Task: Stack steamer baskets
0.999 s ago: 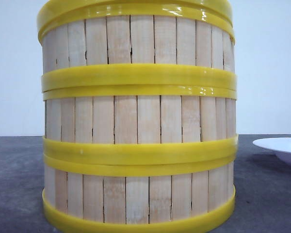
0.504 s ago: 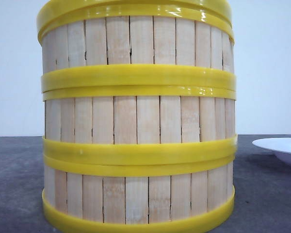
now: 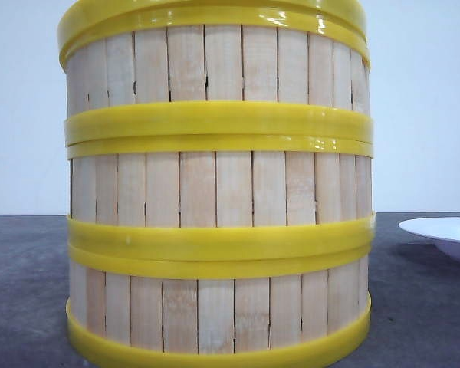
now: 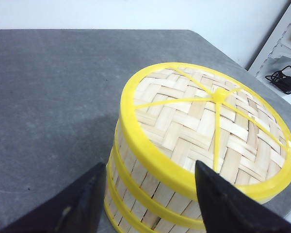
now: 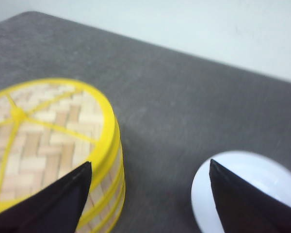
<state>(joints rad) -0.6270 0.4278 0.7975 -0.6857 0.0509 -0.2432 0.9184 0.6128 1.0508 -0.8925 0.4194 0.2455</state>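
Three round steamer baskets (image 3: 218,192) with pale wooden slat walls and shiny yellow plastic rims, piled one on top of another in a tall, straight stack. Sitting on the dark grey table (image 3: 27,291), very close to the front camera and filling most of that view. Bottom basket on the table, middle basket on it, top basket above that, yellow rims meeting rim to rim.

On top of the stack, a flat woven lid with a yellow rim (image 4: 208,126) and thin yellow spokes running out from a small yellow hub. Same lid visible from the right wrist camera (image 5: 43,136), a bit blurry.

A white round plate (image 3: 445,234) on the table to the right of the stack, near it but not touching. Only part of it in the front view; more of it from the right wrist (image 5: 247,194).

Left gripper (image 4: 145,199) with black fingers spread wide, one finger (image 4: 72,208) beside the stack's wall and the other (image 4: 223,204) in front of the lid's rim. Holding nothing.

Right gripper (image 5: 148,194) also spread wide, above the table between the stack and the plate. Holding nothing.

A white shelf with a black cable (image 4: 281,80) past the table's edge in the left wrist view.
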